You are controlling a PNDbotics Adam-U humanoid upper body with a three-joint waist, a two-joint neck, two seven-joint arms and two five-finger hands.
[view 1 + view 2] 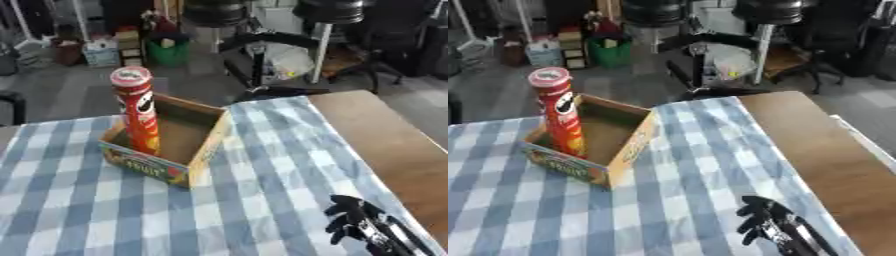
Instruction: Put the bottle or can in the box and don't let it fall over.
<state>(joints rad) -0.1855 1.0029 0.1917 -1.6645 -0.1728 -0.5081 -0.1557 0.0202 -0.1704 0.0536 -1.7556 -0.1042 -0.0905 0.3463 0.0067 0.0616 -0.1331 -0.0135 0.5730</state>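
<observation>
The red can [138, 110] stands upright inside the cardboard box [203, 145], its long axis vertical and its lidded top pointing up, set against the box's left wall. Its label shows the Pringles face. The box front carries a colourful panel with the word "FRUIT". The box sits on the blue-and-white checked cloth [262, 190] over my tabletop [394, 145]. My right hand [354, 220] rests near the lower right corner, well apart from the box, fingers relaxed and empty.
</observation>
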